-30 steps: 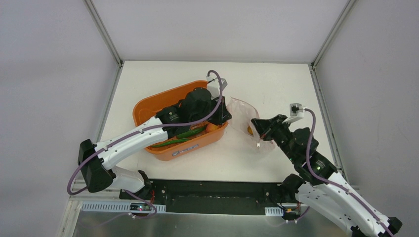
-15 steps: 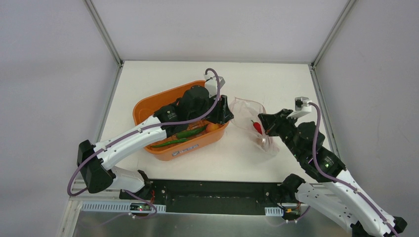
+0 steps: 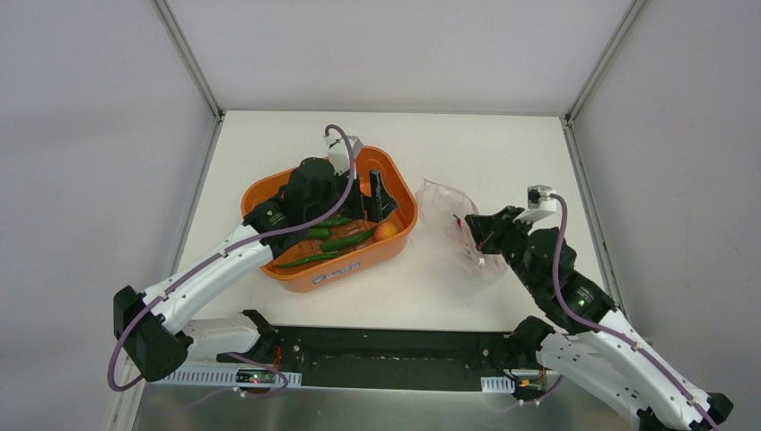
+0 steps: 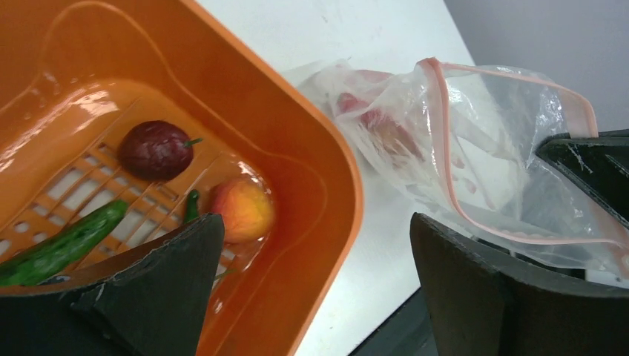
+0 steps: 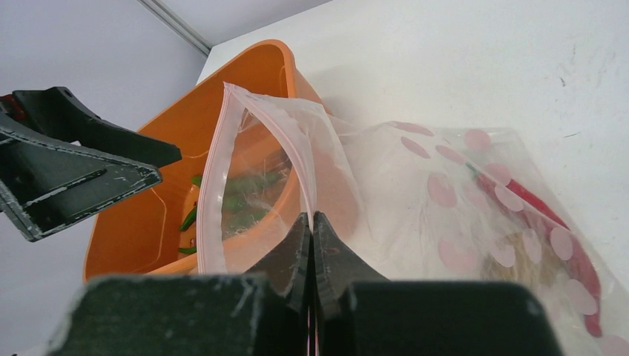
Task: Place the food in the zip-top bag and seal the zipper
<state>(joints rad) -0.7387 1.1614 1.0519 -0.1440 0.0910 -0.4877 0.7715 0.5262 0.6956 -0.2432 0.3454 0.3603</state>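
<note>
Left fingers [image 4: 174, 278] spread wide over orange tub [image 4: 297, 137] | right fingers [image 5: 311, 248] pinching zip-top bag [image 5: 445, 222] at zipper [image 5: 211, 167]

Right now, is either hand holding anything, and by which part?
Right hand pinches the clear pink-dotted plastic zip-top bag by its pink zipper strip at the mouth. Left hand is open, empty, over the orange plastic tub.

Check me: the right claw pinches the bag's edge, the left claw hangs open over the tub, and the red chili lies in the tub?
Not quite: the red chili lies in the bag, not the tub; the right wrist view shows it through the plastic. The right claw does pinch the bag's edge, and the left claw hangs open over the tub.
</note>
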